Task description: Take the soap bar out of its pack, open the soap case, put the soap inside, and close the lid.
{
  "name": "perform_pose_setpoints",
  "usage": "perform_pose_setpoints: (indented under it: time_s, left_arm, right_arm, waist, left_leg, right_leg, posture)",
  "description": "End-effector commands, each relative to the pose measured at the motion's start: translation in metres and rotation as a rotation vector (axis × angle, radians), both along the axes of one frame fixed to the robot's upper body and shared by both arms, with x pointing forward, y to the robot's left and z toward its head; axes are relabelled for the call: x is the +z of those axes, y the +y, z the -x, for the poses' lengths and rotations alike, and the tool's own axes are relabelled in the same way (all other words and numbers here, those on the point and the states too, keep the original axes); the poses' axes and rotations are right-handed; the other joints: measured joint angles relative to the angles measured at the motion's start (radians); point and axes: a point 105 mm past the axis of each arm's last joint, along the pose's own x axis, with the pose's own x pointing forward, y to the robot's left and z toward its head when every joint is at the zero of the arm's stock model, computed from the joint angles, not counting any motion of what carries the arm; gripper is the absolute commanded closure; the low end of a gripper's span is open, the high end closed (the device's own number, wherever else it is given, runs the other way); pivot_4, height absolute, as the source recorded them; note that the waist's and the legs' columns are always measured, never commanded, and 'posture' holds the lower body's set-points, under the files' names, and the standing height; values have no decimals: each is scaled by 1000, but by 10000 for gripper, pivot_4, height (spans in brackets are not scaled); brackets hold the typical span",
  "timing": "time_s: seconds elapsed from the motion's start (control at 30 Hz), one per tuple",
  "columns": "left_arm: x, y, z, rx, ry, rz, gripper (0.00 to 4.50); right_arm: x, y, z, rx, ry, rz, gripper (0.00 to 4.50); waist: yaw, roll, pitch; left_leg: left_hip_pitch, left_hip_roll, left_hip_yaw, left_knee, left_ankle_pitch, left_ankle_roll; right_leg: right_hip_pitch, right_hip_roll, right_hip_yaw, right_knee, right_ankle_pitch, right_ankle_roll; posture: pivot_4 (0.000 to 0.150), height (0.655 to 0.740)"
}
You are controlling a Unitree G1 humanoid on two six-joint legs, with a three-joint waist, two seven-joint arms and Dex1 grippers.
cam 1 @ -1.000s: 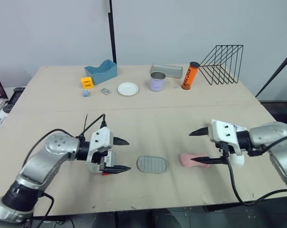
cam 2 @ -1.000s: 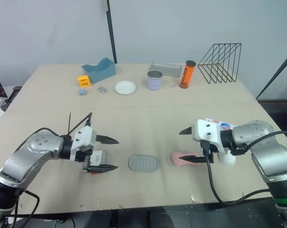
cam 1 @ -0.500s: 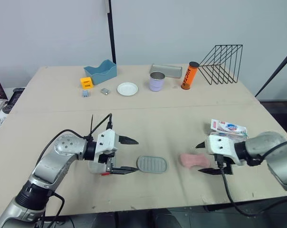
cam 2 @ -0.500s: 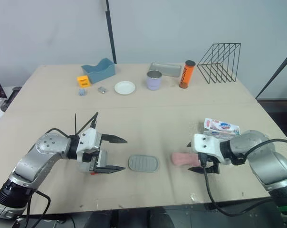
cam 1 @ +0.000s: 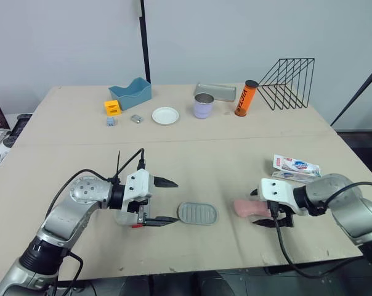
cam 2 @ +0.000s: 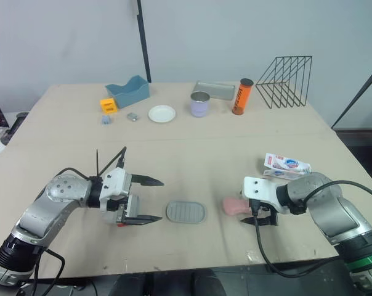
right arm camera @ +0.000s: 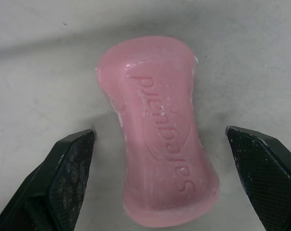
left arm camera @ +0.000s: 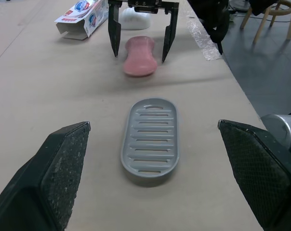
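Nearest the robot, the soap bar lies bare on the surface, just right of the soap case. The right gripper sits low around it, jaws spread wide with one on either long flank and neither touching. The left gripper hovers just left of the case, its jaws also spread and gripping nothing.

The bar is pink and waisted, with raised lettering on top. It looks dry and solid, so it is probably light, stiff and rather slick against hard black tips (too firm a pinch might also mark it). The narrow waist seems the best hold, taken across the short width, since the flared ends would resist slipping out lengthwise.

The case is a shallow grey oval with slotted ridges. It is likely thin, light plastic that could skate unless steadied, and no lid is on it.

A little farther off, the pack lies near the right arm, and its end looks open. Well beyond it stand a blue tray, plate, cup, orange tube and wire rack.
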Motion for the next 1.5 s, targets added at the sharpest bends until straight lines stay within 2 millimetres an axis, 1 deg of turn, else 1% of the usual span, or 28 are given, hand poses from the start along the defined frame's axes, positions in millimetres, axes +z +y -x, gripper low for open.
perform_pose_setpoints:
  time_s: [0.03,0.1,0.2,0.23,0.3,0.33,0.4,0.43,0.6,0.67,0.77,0.87,0.93,1.0,1.07,1.2,1.27,1.4,1.5]
  left_arm:
    - [7,-2,1,4,-38,26,25]
    - [7,-3,1,9,-38,28,25]
    - [7,-2,1,16,-38,27,25]
    - [6,-2,2,19,-38,26,0]
    - [5,0,2,21,-38,21,0]
    - [5,0,2,22,-38,19,0]
    - [5,1,2,23,-42,14,0]
    - [4,1,2,23,-43,13,0]
    - [4,2,2,22,-47,8,0]
    - [4,4,1,25,-52,1,0]
    - [4,10,-1,33,-59,-11,0]
    - [7,19,-2,42,-62,-14,0]
    - [8,26,-1,52,-63,-17,0]
    - [7,32,1,58,-63,-32,0]
    - [6,36,1,66,-60,-43,0]
    - [6,41,1,90,-63,-52,0]
    - [7,43,0,106,-65,-54,0]
    - [3,47,3,124,-57,-64,0]
    - [1,49,6,130,-49,-70,0]
  right_arm:
    - [-3,-4,-5,-32,4,8,0]
    - [-4,-6,-8,-47,2,16,0]
    - [-5,-5,-9,-40,7,8,0]
    - [-6,-6,-9,-42,11,11,5424]
    - [-7,-7,-9,-41,14,19,11654]
    - [-7,-7,-9,-41,17,18,17454]
    - [-7,-6,-8,-31,16,18,27369]
    - [-7,-6,-8,-29,15,19,28334]
    - [-7,-7,-7,-22,17,36,28363]
    - [-2,-4,-6,-6,5,25,28365]
    - [11,5,-11,9,-41,-20,28365]
    - [33,24,-20,-7,-77,-101,28365]
    - [50,48,-16,34,-68,-168,28365]
    - [60,68,-16,55,-58,-205,28365]
    - [65,83,-17,61,-53,-220,28365]
    - [65,106,-15,102,-43,-205,28365]
    - [61,115,-12,118,-18,-180,28365]
    - [50,129,-4,151,41,-141,28365]
    - [49,133,-1,157,62,-134,28365]
  waist:
    - [0,0,0]
    - [-2,-2,-1]
    - [-4,-3,-2]
    - [-4,-4,-2]
    - [-4,-4,-2]
    - [-4,-4,-2]
    - [-4,-4,-2]
    - [-4,-5,-3]
    - [-3,-5,-3]
    - [-3,-5,-3]
    - [-3,-5,-3]
    - [-4,-4,-3]
    - [-6,-4,-2]
    - [-9,-2,-1]
    - [-9,-2,-1]
    - [-2,-2,-1]
    - [2,-2,-1]
    - [-1,-2,-1]
    - [-3,-2,-1]
  left_leg:
    - [0,0,0,0,0,0]
    - [1,0,0,0,0,0]
    - [2,1,0,0,0,0]
    - [2,1,0,0,0,0]
    - [2,1,0,0,0,0]
    - [3,1,0,0,0,0]
    - [3,1,1,0,0,0]
    - [3,1,1,0,0,0]
    - [3,0,0,0,0,0]
    - [3,0,0,0,0,0]
    - [3,0,0,0,0,0]
    - [3,0,1,0,0,0]
    - [3,1,1,0,0,0]
    - [3,2,0,-2,0,0]
    - [3,3,0,-2,0,-1]
    - [3,3,1,-2,-1,-1]
    - [2,3,0,-2,-1,-1]
    - [1,1,1,-1,-1,-1]
    - [1,2,1,-1,-1,-1]
  right_leg:
    - [0,0,0,0,0,0]
    - [1,0,0,0,0,0]
    - [1,0,0,0,0,0]
    - [2,0,0,0,0,0]
    - [2,0,0,0,0,0]
    - [2,0,0,0,0,-1]
    - [2,0,0,0,0,-1]
    - [3,0,0,0,0,-1]
    - [3,-1,0,0,0,-1]
    - [3,-1,0,0,-1,-1]
    - [3,-1,0,0,-1,-1]
    - [3,-1,0,0,-1,-1]
    - [2,0,0,0,0,-1]
    - [0,0,1,0,0,-2]
    - [-1,1,2,1,0,-3]
    - [-1,2,1,2,-1,-4]
    - [-3,0,-1,2,-5,-10]
    - [-3,-2,-1,3,-4,-9]
    - [-4,-2,-1,4,-4,-9]
  posture:
    - [1500,7393]
    - [1500,7393]
    - [1500,7393]
    - [1500,7393]
    - [1500,7393]
    - [1500,7393]
    - [1500,7393]
    - [1500,7393]
    - [1500,7393]
    - [1500,7393]
    - [1500,7393]
    - [1500,7393]
    - [1500,7393]
    - [1500,7393]
    - [1500,7393]
    - [1500,7393]
    - [1500,7393]
    - [1500,7393]
    - [1500,7393]
